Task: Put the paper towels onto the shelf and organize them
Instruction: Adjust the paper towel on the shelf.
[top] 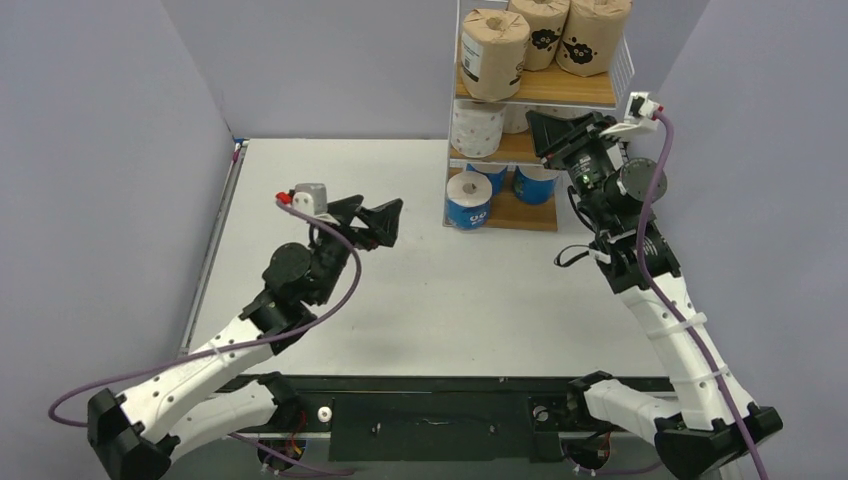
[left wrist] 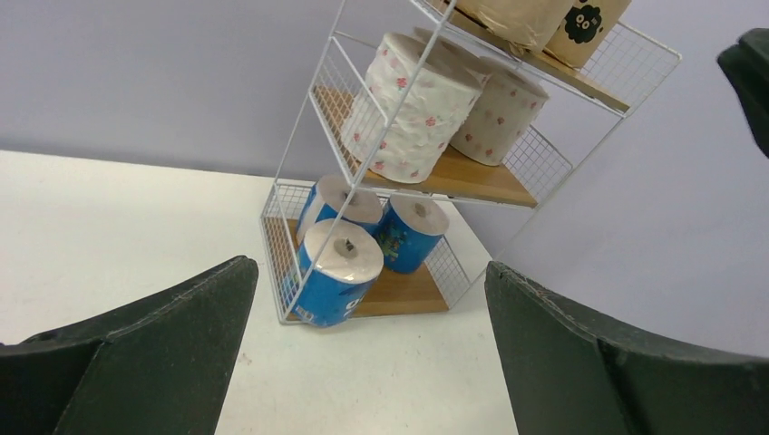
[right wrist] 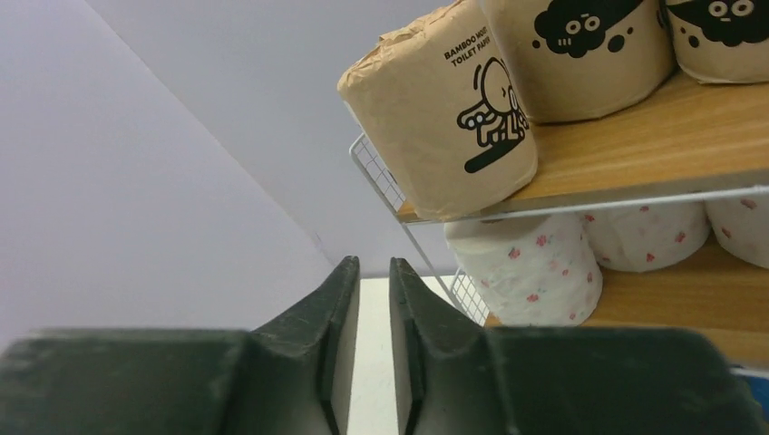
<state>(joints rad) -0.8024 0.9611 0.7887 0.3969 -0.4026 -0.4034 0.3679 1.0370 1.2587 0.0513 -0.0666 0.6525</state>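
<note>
The shelf stands at the table's far right. Three brown paper towels sit on its top tier, white dotted ones on the middle tier, blue-and-white ones on the bottom tier. The front blue roll juts slightly past the board's front left corner. My left gripper is open and empty, over the table left of the shelf, facing it. My right gripper is shut and empty in front of the top tier, level with the brown rolls.
Grey walls enclose the table on the left, back and right. The right arm rises close along the shelf's right front. The white tabletop stretches left of the shelf.
</note>
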